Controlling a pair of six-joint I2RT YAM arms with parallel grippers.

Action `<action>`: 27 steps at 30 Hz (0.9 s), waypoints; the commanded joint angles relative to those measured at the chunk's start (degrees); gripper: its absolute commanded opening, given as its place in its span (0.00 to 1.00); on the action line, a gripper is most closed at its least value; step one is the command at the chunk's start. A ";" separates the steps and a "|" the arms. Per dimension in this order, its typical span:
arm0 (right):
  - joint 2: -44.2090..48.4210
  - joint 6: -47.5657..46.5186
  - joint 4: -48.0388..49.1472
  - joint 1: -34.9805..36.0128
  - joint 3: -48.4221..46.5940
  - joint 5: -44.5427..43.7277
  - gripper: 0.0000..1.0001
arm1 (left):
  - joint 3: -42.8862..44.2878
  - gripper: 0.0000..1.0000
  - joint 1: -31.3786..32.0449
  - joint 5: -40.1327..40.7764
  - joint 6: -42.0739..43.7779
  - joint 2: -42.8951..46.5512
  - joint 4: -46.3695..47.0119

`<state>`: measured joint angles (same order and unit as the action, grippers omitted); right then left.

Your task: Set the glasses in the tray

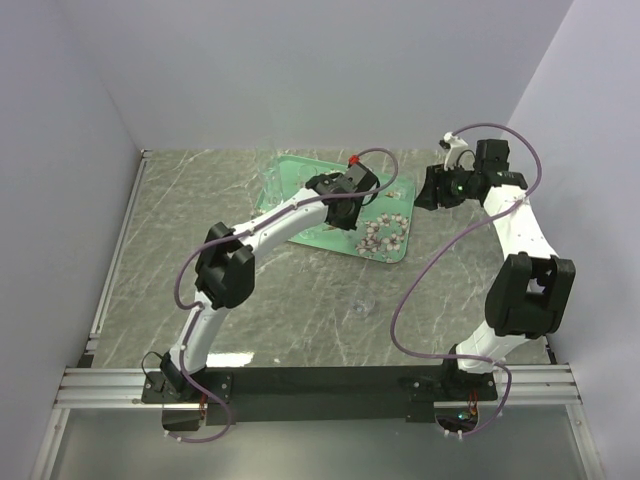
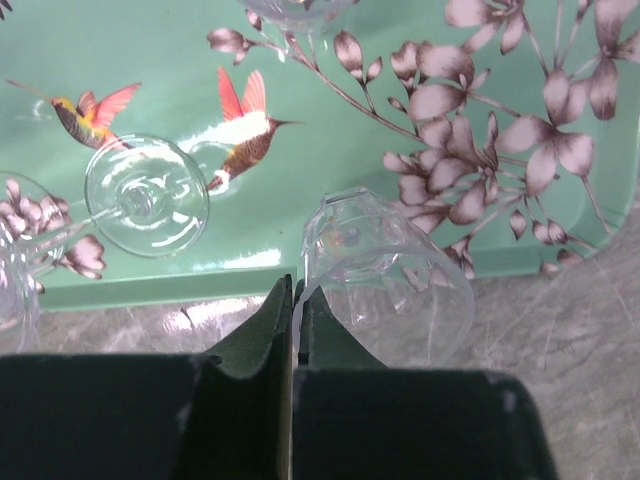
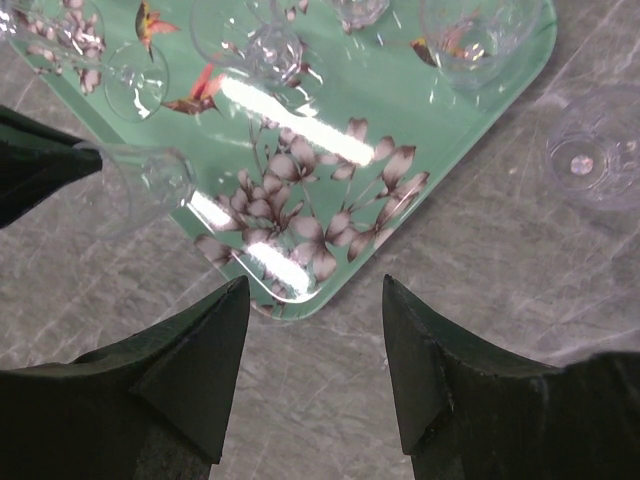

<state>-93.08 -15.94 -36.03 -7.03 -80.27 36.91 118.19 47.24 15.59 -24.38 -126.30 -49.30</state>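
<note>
The glasses (image 3: pixel 468 36) are mostly in the tray (image 1: pixel 297 182). The right wrist view shows several clear ones spread across its mint-green floor, among the printed blossoms and small birds. In the left wrist view a stemmed glass (image 2: pixel 147 195) lies on its side in the tray at 9 o'clock, its round foot facing the camera. A tumbler (image 2: pixel 385 275) is held tilted in the air above the tray's near rim, partly over green and partly over stone. A lone glass (image 3: pixel 585 160) stands on the table outside the tray, at 3 o'clock in the right wrist view, apart from the rim. From above, a faint glassy shape (image 1: pixel 365 305) shows on the table at 6 o'clock from the tray; what it is I cannot tell.

The table (image 1: pixel 200 200) is grey-green marbled stone with pale veins. Plain pale walls (image 1: pixel 300 60) box it in at 9, 12 and 3 o'clock, and an aluminium rail (image 1: pixel 100 385) runs along the near edge.

The left gripper (image 2: pixel 291 295) has its jaws pressed together. The tumbler sits right against its tips at 1 o'clock, with the glass wall nipped between them. The right gripper (image 3: pixel 315 290) hangs above the tray's flowered corner, jaws well apart with nothing between them. The lone glass is at 2 o'clock from it, not touching.
</note>
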 commanded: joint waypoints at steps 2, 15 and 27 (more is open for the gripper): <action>3.78 -1.19 2.19 -0.71 1.43 0.54 0.63 | 4.76 0.02 -1.10 1.28 1.79 -1.75 -0.27; 3.34 -1.46 2.46 -1.06 1.96 0.36 0.63 | 5.03 0.07 -2.16 0.23 3.38 -4.04 0.08; 2.73 -1.37 2.37 -1.23 1.26 0.27 0.63 | 5.82 0.16 -2.68 -1.35 3.55 -4.92 -0.18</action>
<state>-92.03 -16.58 -35.53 -7.66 -78.41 36.91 121.75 44.69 15.03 -21.67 -130.37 -50.37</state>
